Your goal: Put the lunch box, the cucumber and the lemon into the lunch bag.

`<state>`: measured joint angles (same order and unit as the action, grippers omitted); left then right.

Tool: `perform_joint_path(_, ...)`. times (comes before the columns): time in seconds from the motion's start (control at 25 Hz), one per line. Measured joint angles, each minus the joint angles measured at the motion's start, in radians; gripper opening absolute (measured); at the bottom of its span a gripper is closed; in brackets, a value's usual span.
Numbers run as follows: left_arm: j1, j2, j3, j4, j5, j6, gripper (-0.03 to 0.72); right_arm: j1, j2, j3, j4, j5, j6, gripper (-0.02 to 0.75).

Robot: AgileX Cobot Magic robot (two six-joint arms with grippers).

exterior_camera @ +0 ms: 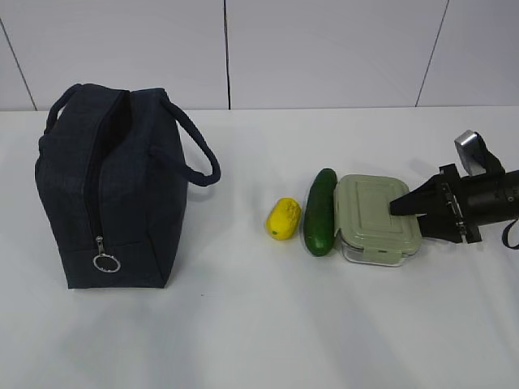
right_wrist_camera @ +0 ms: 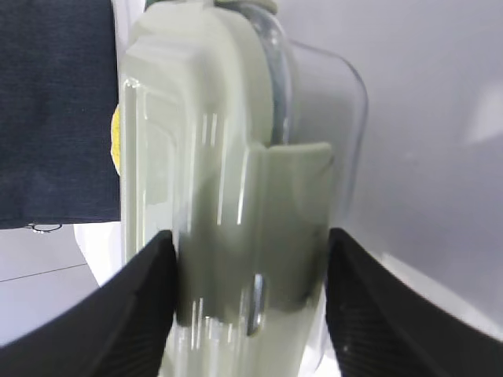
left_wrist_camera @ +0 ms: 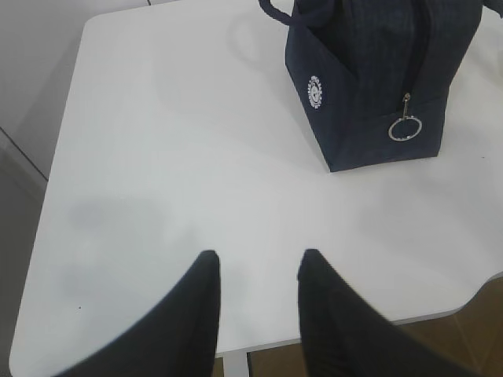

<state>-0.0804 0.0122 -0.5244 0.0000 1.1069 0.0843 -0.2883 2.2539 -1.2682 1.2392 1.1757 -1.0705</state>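
1. Standing at the left of the white table [exterior_camera: 243, 324] in the exterior view: 1 dark navy lunch bag [exterior_camera: 113, 194], upright, with 2 padded handles and a zipper running down its near end to a silver ring pull [exterior_camera: 106, 262].
2. Same view, middle to right, 3 items in a row: 1 yellow lemon [exterior_camera: 284, 219], 1 dark green cucumber [exterior_camera: 321, 212] just beside it, and 1 lunch box [exterior_camera: 375, 217] with a sage-green lid touching or nearly touching the cucumber. All 3 lie well apart from the bag.
3. Same view, right edge: right claw [exterior_camera: 403, 204], black, reaching in level with its tips over the right end of the lunch box lid. Left claw not seen here.
4. Left wrist view: left claw [left_wrist_camera: 255, 271], 2 dark fingers [left_wrist_camera: 196, 314] parted with bare table between them, holding nothing. The bag sits at the upper right, ring pull hanging on its near face, a small white round emblem [left_wrist_camera: 315, 92] on its side.
5. Right wrist view: right claw [right_wrist_camera: 250, 259] with 1 finger [right_wrist_camera: 130, 314] on each side of the lunch box, pressed to or just beside its clip end; whether it is truly gripping, I cannot tell. The bag fills the upper left, with a sliver of lemon at its edge.
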Motion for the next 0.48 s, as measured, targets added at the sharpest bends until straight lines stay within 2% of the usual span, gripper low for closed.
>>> perform_joint_path(0.16, 0.0, 0.0, 0.0, 0.0, 0.0, -0.002, 0.245, 0.0, 0.0, -0.002, 0.002, 0.003, 0.0, 0.41)
perform_joint_path(0.48, 0.0, 0.0, 0.0, 0.0, 0.0, -0.002, 0.245, 0.0, 0.0, -0.002, 0.002, 0.005, 0.0, 0.405)
